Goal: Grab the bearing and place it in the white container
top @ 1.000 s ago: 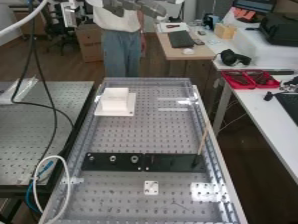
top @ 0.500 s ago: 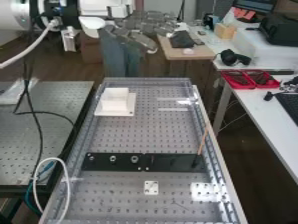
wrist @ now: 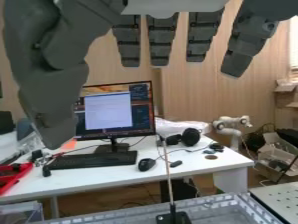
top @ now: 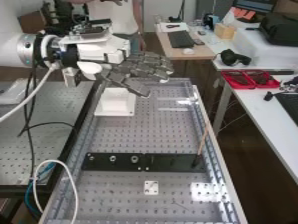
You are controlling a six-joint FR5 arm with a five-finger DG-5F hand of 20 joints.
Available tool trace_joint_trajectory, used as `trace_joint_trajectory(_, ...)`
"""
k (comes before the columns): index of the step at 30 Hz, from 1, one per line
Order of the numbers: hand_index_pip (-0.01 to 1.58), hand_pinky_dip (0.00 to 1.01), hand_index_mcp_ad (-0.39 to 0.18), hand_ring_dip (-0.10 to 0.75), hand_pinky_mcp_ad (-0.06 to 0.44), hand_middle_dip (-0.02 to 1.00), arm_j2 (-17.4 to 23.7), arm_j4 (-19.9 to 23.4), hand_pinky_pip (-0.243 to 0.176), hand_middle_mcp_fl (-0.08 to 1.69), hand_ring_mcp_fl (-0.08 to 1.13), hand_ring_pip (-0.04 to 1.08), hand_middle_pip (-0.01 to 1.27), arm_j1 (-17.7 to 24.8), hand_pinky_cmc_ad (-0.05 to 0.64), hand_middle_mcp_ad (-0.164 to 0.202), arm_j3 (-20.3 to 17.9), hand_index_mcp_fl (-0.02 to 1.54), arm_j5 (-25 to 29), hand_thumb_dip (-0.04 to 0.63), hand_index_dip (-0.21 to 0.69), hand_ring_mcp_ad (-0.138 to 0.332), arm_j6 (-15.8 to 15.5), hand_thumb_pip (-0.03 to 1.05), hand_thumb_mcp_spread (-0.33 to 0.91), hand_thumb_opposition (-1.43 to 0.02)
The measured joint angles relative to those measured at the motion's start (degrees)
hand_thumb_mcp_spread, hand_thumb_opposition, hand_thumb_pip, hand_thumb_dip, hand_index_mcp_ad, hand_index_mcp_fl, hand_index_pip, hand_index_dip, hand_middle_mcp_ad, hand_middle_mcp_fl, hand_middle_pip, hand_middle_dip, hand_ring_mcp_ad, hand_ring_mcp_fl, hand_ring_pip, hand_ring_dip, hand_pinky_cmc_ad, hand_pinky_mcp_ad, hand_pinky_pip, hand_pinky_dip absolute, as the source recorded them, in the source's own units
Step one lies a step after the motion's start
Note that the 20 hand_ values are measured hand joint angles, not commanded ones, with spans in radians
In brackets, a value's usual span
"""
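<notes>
In the high view the hand hangs above the bench's far left part, over the white container, with straight, spread fingers and nothing held. In the wrist view the fingers of the hand also stand straight, the thumb off to one side. Small round metal parts, bearing-like, sit on the black plate across the bench; the largest ring lies near the plate's middle. Which of them is the bearing I cannot tell.
A thin wooden stick stands upright at the black plate's right end. A small white square plate lies nearer the camera. Raised rails edge the bench. Red trays rest on the side table.
From the upper left, the arm and hand have come into the high view and moved down, over the container. The parts on the bench have stayed put.
</notes>
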Motion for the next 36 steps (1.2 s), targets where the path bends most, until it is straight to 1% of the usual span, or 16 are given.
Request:
trace_joint_trajectory(2,0.26,0.31,-0.058,0.096,0.312,0.19,-0.5,0.9,-0.079,0.01,0.00,0.09,0.14,-0.4,0.379,0.051,-0.5,0.08,-0.1,0.173,0.140,0.152,-0.1,0.53,0.36,-0.74)
trace_joint_trajectory(5,0.44,0.30,-0.073,0.096,0.312,0.19,-2.3,2.9,-0.079,0.01,0.00,0.09,0.14,-1.5,0.379,0.051,-1.6,0.08,-0.5,0.192,0.140,0.152,-0.5,0.54,0.37,-0.74)
trace_joint_trajectory(9,0.66,0.27,-0.075,0.096,0.312,0.19,-4.1,5.0,-0.079,0.01,0.00,0.09,0.14,-2.9,0.379,0.051,-2.5,0.09,-1.0,0.206,0.134,0.152,0.5,0.55,0.39,-0.76)
trace_joint_trajectory(11,0.82,0.25,-0.086,0.096,0.316,0.19,-5.2,6.4,-0.079,0.01,0.00,0.09,0.14,-3.6,0.379,0.051,-3.1,0.09,-1.4,0.206,0.154,0.155,0.5,0.55,0.39,-0.76)
trace_joint_trajectory(13,0.94,0.25,-0.087,0.096,0.312,0.19,-6.2,7.3,-0.079,0.01,0.00,0.09,0.14,-4.1,0.379,0.052,-3.4,0.09,-1.7,0.206,0.173,0.157,0.3,0.55,0.38,-0.77)
trace_joint_trajectory(15,1.03,0.24,-0.087,0.096,0.312,0.19,-7.1,8.1,-0.079,0.01,0.00,0.09,0.14,-4.5,0.379,0.052,-3.6,0.09,-1.9,0.206,0.188,0.157,0.0,0.56,0.40,-0.77)
trace_joint_trajectory(16,1.06,0.24,-0.089,0.096,0.312,0.19,-7.8,8.6,-0.079,0.01,0.00,0.09,0.14,-4.8,0.379,0.052,-3.6,0.09,-2.1,0.222,0.190,0.157,-0.1,0.56,0.40,-0.78)
trace_joint_trajectory(18,1.14,0.23,-0.094,0.096,0.314,0.19,-8.9,9.3,-0.075,0.01,0.00,0.09,0.14,-5.1,0.379,0.052,-3.7,0.09,-2.4,0.225,0.197,0.162,-0.1,0.56,0.42,-0.79)
trace_joint_trajectory(20,1.23,0.22,-0.094,0.096,0.314,0.19,-10.3,9.9,-0.075,0.01,0.00,0.09,0.14,-5.6,0.379,0.051,-3.7,0.09,-3.0,0.225,0.215,0.154,0.0,0.56,0.42,-0.79)
trace_joint_trajectory(23,1.26,0.21,-0.094,0.096,0.314,0.19,-12.2,10.5,-0.075,0.01,0.00,0.09,0.14,-6.2,0.379,0.051,-3.4,0.09,-4.1,0.225,0.225,0.154,0.6,0.56,0.42,-0.81)
trace_joint_trajectory(25,1.28,0.20,-0.103,0.096,0.314,0.19,-13.2,10.9,-0.075,0.01,0.00,0.09,0.14,-6.5,0.379,0.051,-3.2,0.09,-4.6,0.237,0.250,0.147,0.6,0.56,0.41,-0.80)
trace_joint_trajectory(26,1.30,0.19,-0.105,0.096,0.312,0.19,-13.9,11.2,-0.075,0.01,0.00,0.09,0.14,-6.7,0.379,0.051,-3.0,0.09,-5.0,0.237,0.253,0.145,0.7,0.56,0.43,-0.81)
trace_joint_trajectory(28,1.30,0.19,-0.112,0.096,0.304,0.19,-14.8,11.7,-0.075,0.01,0.00,0.09,0.14,-7.0,0.379,0.051,-2.8,0.09,-5.4,0.253,0.253,0.145,0.9,0.56,0.44,-0.82)
trace_joint_trajectory(32,1.33,0.19,-0.112,0.096,0.304,0.19,-16.4,12.8,-0.075,0.01,0.00,0.09,0.14,-7.7,0.379,0.051,-2.4,0.09,-6.1,0.290,0.251,0.150,1.0,0.62,0.46,-0.85)
trace_joint_trajectory(34,1.33,0.19,-0.117,0.096,0.295,0.19,-16.9,13.1,-0.075,0.01,0.00,0.09,0.14,-7.8,0.379,0.051,-2.3,0.09,-6.3,0.300,0.253,0.134,0.8,0.62,0.46,-0.87)
trace_joint_trajectory(36,1.34,0.19,-0.122,0.096,0.295,0.19,-17.5,13.3,-0.075,0.01,0.00,0.09,0.14,-8.0,0.377,0.051,-2.2,0.09,-6.5,0.316,0.253,0.129,0.6,0.62,0.46,-0.87)
